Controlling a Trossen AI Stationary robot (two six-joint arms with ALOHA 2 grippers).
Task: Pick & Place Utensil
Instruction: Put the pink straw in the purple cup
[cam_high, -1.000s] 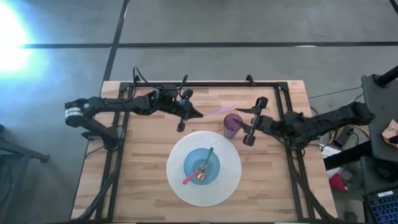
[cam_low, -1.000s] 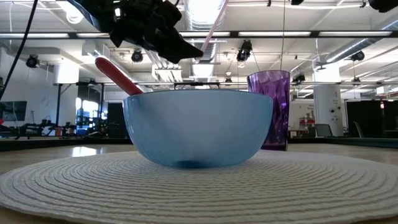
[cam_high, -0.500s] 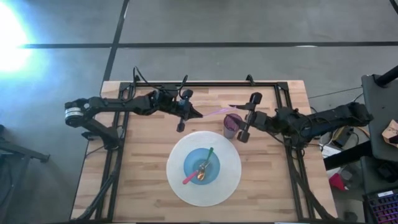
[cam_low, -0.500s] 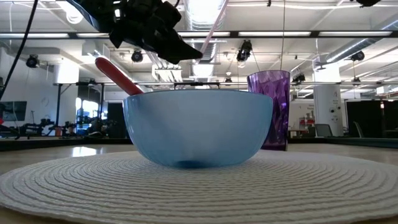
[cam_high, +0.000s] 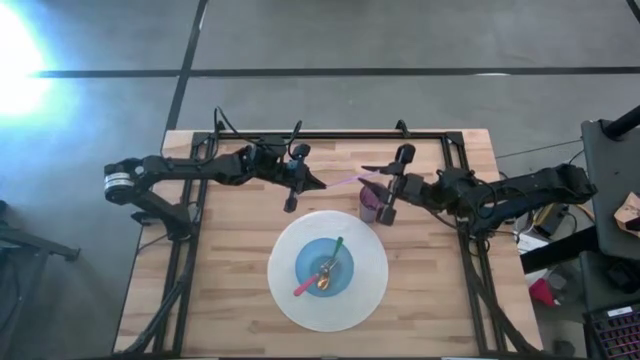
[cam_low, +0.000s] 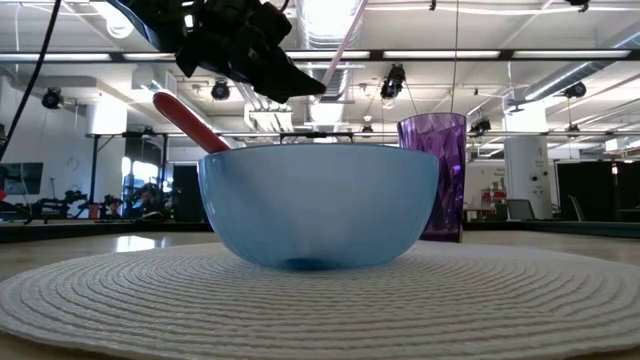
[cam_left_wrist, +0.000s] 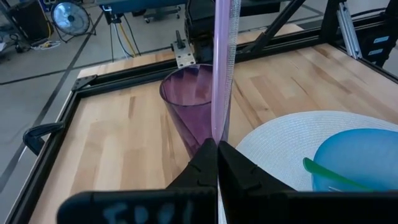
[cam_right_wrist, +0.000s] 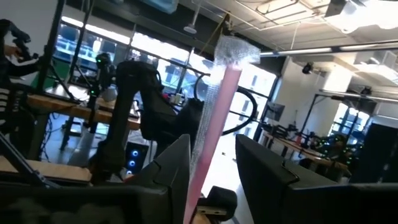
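A long pink utensil (cam_high: 350, 180) with a clear ribbed free end (cam_right_wrist: 233, 51) is held in the air over the table's far half. My left gripper (cam_high: 315, 183) is shut on its near end; in the low view that gripper (cam_low: 295, 82) hangs above the blue bowl (cam_low: 320, 205). My right gripper (cam_high: 380, 183) is open above the purple cup (cam_high: 372, 205), its fingers standing on either side of the utensil (cam_right_wrist: 214, 118). I cannot tell whether they touch it. The bowl (cam_high: 323, 265) sits on a round white placemat (cam_high: 375, 285). My left gripper pinches the pink utensil's end (cam_left_wrist: 216, 134) between its two shut fingertips (cam_left_wrist: 202, 163), coming level from the table's left, the fingers in line with it. The utensil is lifted clear and points toward the table's right, its free end rising over the purple cup (cam_left_wrist: 189, 106).
The bowl holds a green spoon (cam_high: 335, 250), a red-handled one (cam_high: 305, 288) and a gold one (cam_high: 324, 280). A black frame rail (cam_high: 330, 135) runs round the table top. Bare wood lies to the placemat's left and right.
My right gripper has moved toward the table's left, from beside the purple cup to over it, and its open fingers have come around the pink utensil's free end. The left arm and the utensil have kept still.
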